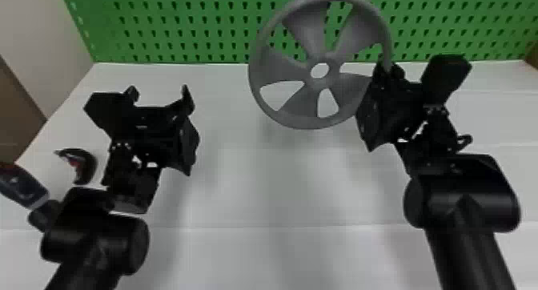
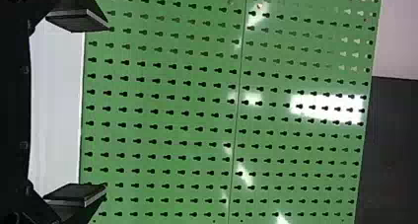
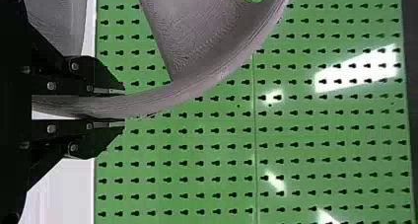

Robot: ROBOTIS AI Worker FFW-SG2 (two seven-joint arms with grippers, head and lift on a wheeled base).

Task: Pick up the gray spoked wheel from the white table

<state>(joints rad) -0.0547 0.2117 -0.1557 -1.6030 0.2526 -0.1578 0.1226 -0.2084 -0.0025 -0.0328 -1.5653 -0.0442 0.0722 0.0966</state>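
Note:
The gray spoked wheel [image 1: 298,123] is held up above the white table [image 1: 280,189], tilted with its face toward the head camera. My right gripper [image 1: 387,71] is shut on the wheel's right rim. In the right wrist view, the rim of the gray spoked wheel [image 3: 162,98] runs between both fingers of my right gripper [image 3: 123,106]. Over the table's left part, my left gripper [image 1: 160,93] stands open, apart from the wheel. Its two fingers are wide apart in the left wrist view, nothing between them at my left gripper [image 2: 106,108].
A green pegboard [image 1: 180,29] rises behind the table's back edge. On the left, beside my left arm, are a dark curved object with some red [image 1: 82,165] and a dark gray object [image 1: 22,187]. A pale wall [image 1: 36,29] stands at the far left.

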